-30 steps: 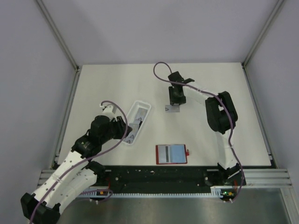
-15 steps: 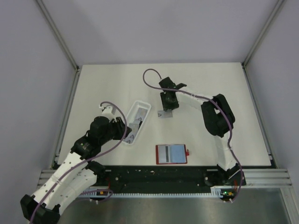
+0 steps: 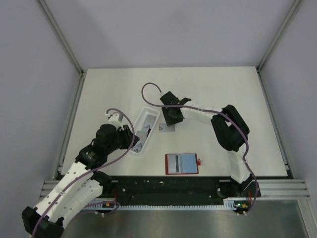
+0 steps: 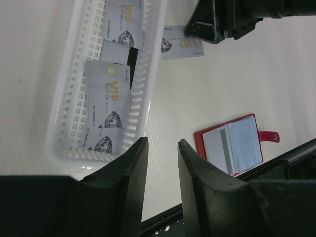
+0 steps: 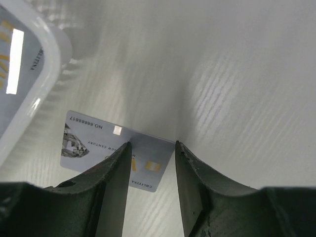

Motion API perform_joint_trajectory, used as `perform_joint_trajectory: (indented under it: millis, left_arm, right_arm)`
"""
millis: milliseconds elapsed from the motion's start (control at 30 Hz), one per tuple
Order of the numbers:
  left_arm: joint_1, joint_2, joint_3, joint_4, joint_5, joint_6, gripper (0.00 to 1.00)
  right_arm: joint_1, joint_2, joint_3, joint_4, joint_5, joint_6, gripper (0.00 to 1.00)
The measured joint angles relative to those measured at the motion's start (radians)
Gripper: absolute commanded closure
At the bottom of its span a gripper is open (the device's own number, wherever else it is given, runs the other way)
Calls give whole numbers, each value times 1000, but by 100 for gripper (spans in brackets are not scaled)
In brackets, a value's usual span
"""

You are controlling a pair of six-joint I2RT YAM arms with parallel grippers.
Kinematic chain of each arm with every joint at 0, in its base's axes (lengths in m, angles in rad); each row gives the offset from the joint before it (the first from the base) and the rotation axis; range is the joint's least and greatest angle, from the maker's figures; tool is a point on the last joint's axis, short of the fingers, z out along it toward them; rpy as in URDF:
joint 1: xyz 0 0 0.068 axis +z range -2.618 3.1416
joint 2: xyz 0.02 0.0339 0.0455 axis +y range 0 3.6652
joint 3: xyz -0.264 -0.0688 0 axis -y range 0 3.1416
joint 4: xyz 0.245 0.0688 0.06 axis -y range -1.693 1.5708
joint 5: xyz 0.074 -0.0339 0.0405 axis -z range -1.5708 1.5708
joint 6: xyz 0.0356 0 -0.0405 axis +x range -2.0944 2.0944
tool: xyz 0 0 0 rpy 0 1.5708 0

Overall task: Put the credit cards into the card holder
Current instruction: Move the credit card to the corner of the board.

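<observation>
Your right tool (image 5: pixel 152 143) stands half open astride the end of one grey credit card (image 5: pixel 94 136), which lies flat on the bench (image 3: pixel 223 89) just beside the white tray (image 4: pixel 140 98); I see nothing clamped. Your left tool (image 4: pixel 162 142) hovers part open and empty by the tray, which holds at least three more cards (image 4: pixel 107 106); the red card holder (image 4: pixel 237 145) lies open near the front edge.

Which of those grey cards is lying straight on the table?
The card beside the white basket, at the right tool. The other VIP cards lie inside the basket.
</observation>
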Motion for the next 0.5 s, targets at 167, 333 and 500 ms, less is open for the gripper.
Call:
perform_joint_trajectory:
  millis: [167, 333, 500]
  left_arm:
    - [0, 0, 0, -2, -3, 0, 64]
    - [0, 0, 0, -10, -4, 0, 64]
    - [0, -3, 0, -18, -10, 0, 64]
  right_arm:
    - [52, -23, -44, 53, 8, 8, 60]
    - [84, -62, -106, 100, 8, 24, 58]
    - [84, -95, -140, 95, -3, 32, 58]
